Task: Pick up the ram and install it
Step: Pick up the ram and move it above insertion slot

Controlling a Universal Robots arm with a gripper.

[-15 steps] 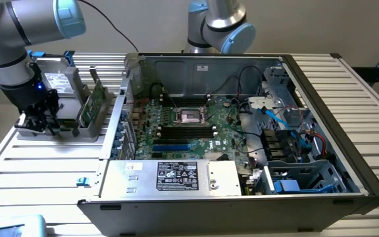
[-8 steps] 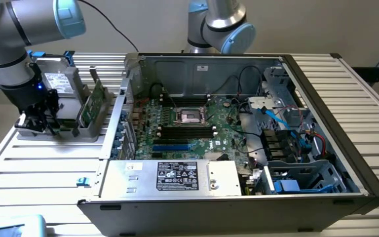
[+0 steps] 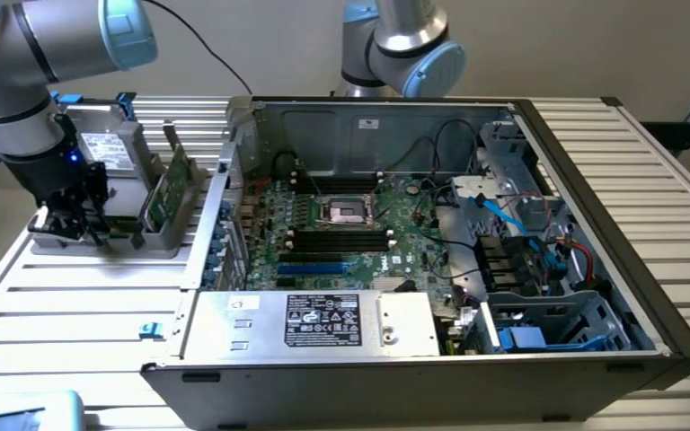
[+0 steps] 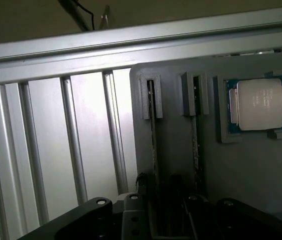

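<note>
One green ram (image 3: 175, 190) stands on its long edge in a grey holder (image 3: 111, 244) on the slatted table (image 3: 69, 305). It is at the exterior view's left of the open computer case (image 3: 639, 193), just beside the case's left wall and not inside it. A grey boxy drive (image 3: 111, 144) stands in the same holder, farther back and to the left of the stick. The gripper (image 3: 67, 223) hangs low over the holder's left end, close to the drive and seemingly apart from the green stick, with nothing green visible in its grasp. Whether its jaws are open or closed I cannot tell from either view. In the wrist view the holder shows two narrow slots (image 4: 152, 107), each with a thin dark strip along it that may be a board seen edge-on, though that is not certain. A processor chip (image 4: 259, 104) lies in a square recess beside them, and the gripper's dark body sits close over one end of the slots. Inside the case the motherboard (image 3: 411, 256) lies flat. Its black memory slots (image 3: 339, 239), just on the near side of the processor socket (image 3: 351, 211), look bare of any green stick. By my reading the task is at its opening stage: the arm is down at the holder, no stick is lifted out, and the carry to the case and the seating in a slot are not yet done.
</note>
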